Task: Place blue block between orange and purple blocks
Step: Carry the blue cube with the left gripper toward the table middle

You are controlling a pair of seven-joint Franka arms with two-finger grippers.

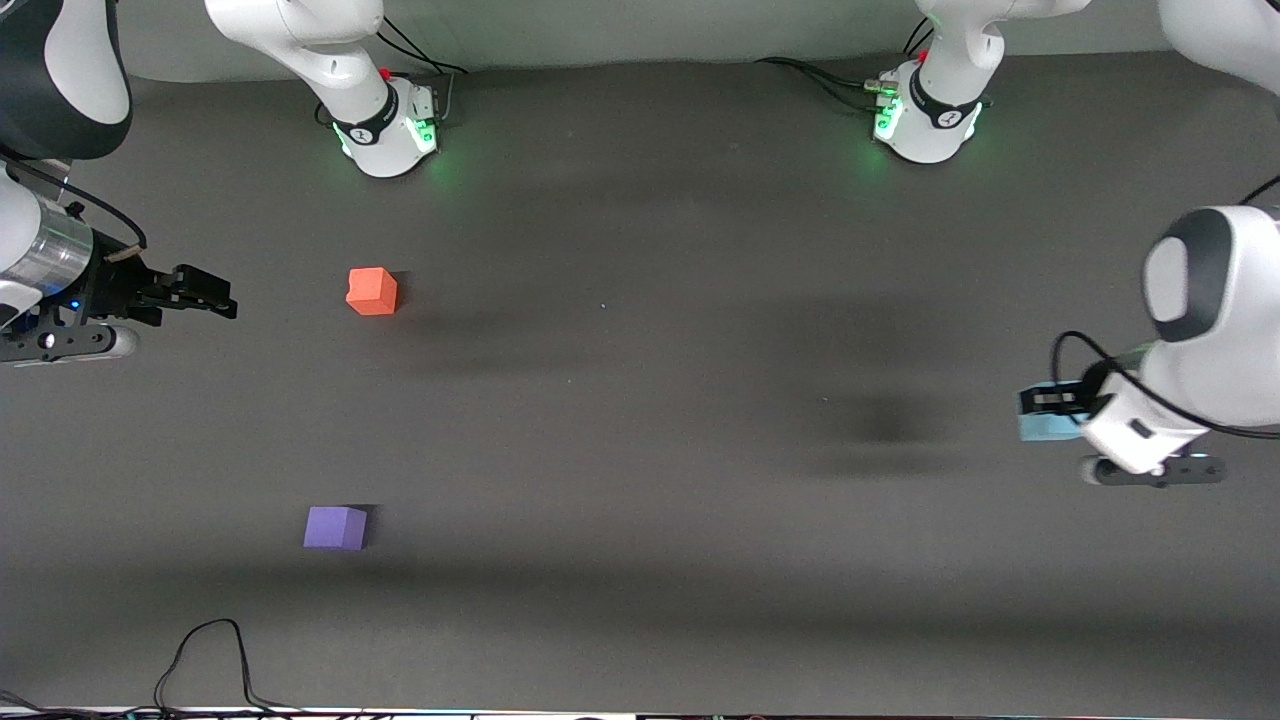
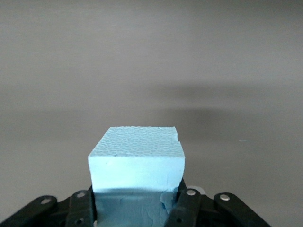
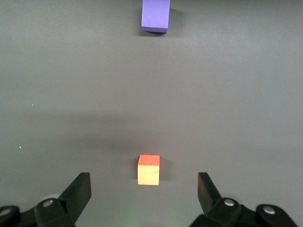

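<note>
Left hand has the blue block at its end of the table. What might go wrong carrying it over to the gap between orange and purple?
1. The left hand holds the blue block by its lower part only, so it may tilt or slip on the long carry.
2. The right hand waits open, up beside the orange block; the arms might crowd each other there.
3. The purple block and the orange one stand loose, so a careless descent could knock either.

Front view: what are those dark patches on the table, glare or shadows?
Front view: soft arm shadows, no glare; the darkest lies beside the left claw holding the blue block. Left wrist view: a similar shadow band on the table.
</note>
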